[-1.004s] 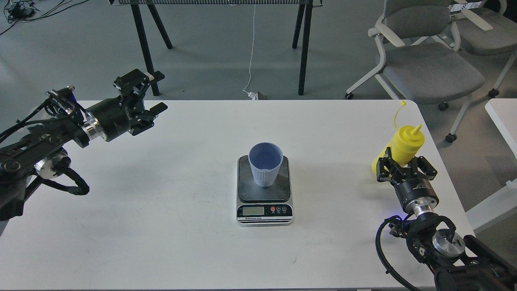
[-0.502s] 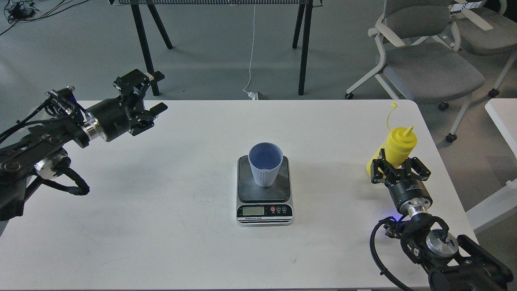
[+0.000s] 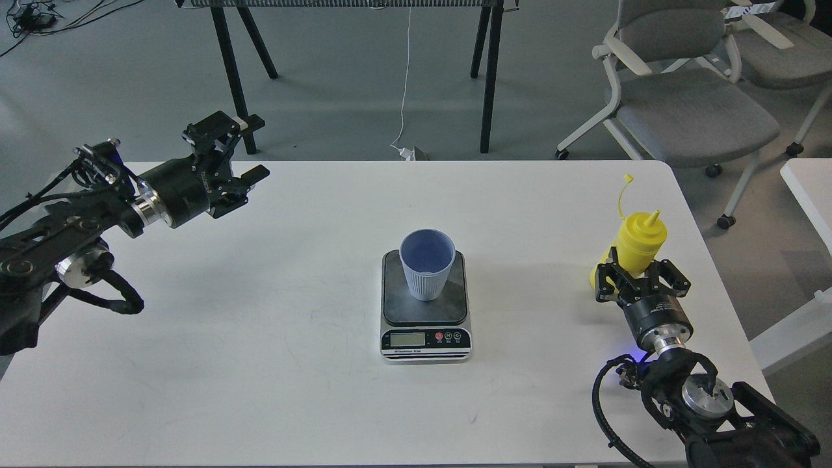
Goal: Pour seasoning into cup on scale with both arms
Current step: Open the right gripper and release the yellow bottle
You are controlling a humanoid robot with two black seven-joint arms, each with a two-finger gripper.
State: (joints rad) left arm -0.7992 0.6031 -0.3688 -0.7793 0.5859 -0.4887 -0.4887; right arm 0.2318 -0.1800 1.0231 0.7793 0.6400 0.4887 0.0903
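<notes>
The yellow seasoning bottle is at the right side of the white table, leaning slightly, nozzle up and its tethered cap hanging open. My right gripper is opening around the bottle's lower body, a finger on each side. The blue-grey ribbed cup stands upright on the dark platform of the scale at the table's middle. My left gripper is open and empty, hovering over the table's far left corner, well away from the cup.
Grey office chairs stand beyond the table's far right corner. Black legs of another table and a white cable are behind. A second white table edge is at the right.
My right gripper has moved a little left and toward the front with the bottle, and the bottle now stands more upright. The left arm, cup and scale have not moved.
</notes>
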